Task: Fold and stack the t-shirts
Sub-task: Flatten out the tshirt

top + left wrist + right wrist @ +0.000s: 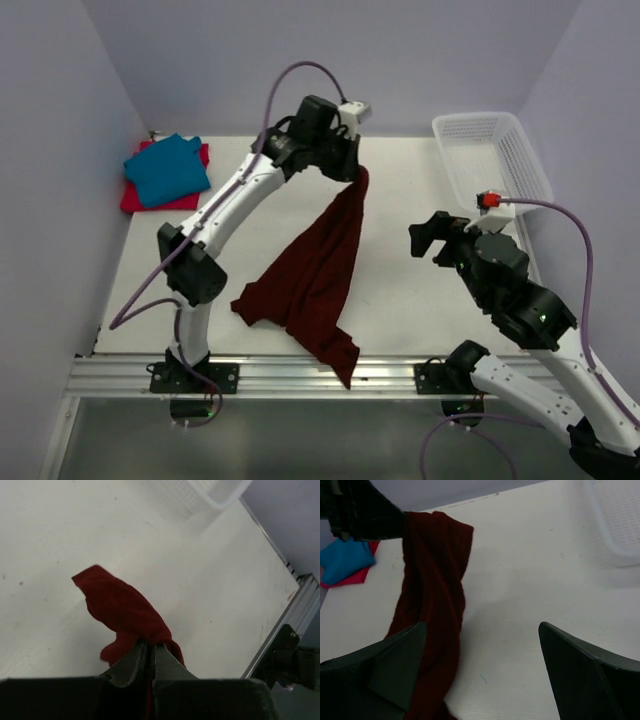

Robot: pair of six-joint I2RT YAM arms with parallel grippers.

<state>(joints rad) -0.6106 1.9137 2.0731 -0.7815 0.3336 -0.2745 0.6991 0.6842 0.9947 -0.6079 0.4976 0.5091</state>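
One maroon shirt [318,268] dangles from the clamped left gripper [356,168] toward the near edge of the worktop [400,320], right gripper [430,238] spread wide off to its right.

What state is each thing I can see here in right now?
maroon t-shirt: unfolded, lifted by one end, lower part trailing on the table.
teal t-shirt: folded, lying on top of the red-pink one.
red-pink t-shirt: folded flat, bottom of the stack.
basket: upright, empty.
left end effector: shut on the maroon t-shirt.
right end effector: open, holding nothing.
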